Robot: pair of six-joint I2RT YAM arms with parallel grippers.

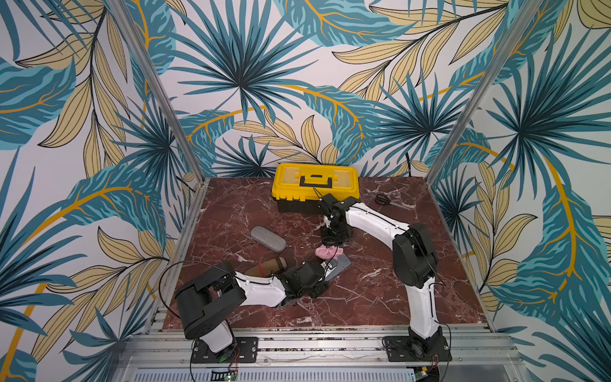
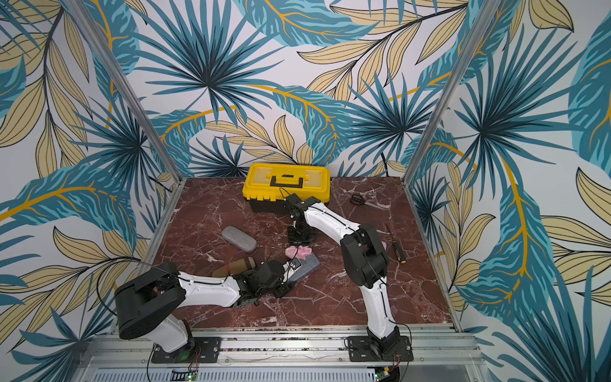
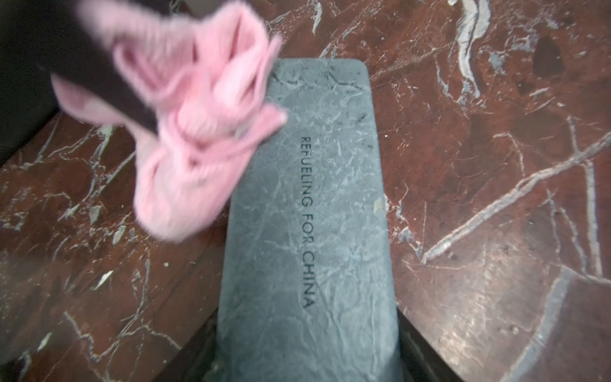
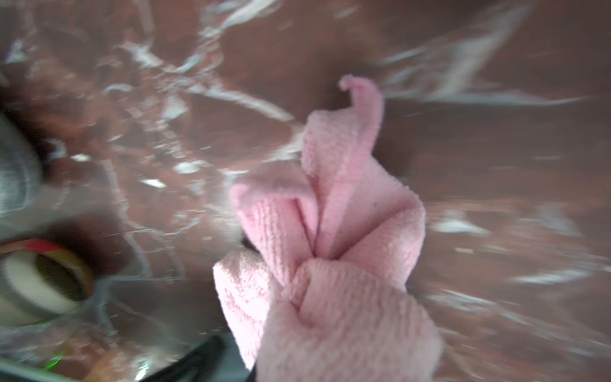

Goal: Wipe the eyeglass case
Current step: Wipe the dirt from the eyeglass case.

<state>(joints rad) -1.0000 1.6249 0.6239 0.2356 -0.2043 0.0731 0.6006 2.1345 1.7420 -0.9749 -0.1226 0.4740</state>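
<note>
The eyeglass case (image 3: 314, 215) (grey leatherette, lettered REFUELING FOR CHINA) is lying near the middle of the bench (image 1: 380, 297), a little toward its front edge. The left gripper (image 3: 309, 367) is pinching it across the narrow width at one end, jaws pressing on both long sides. The right gripper (image 1: 331, 244) is pinching a bunched pink microfibre cloth (image 4: 330, 248), which is touching the case's opposite end along one long edge. I am judging the case to be light and stiff-shelled, and liable to skate on the glossy marble-look top if unclamped. Gripping the sides at an end is leaving the lettered face free for wiping. A second, felt-covered case (image 1: 267, 238) is lying apart, toward the left edge
</note>
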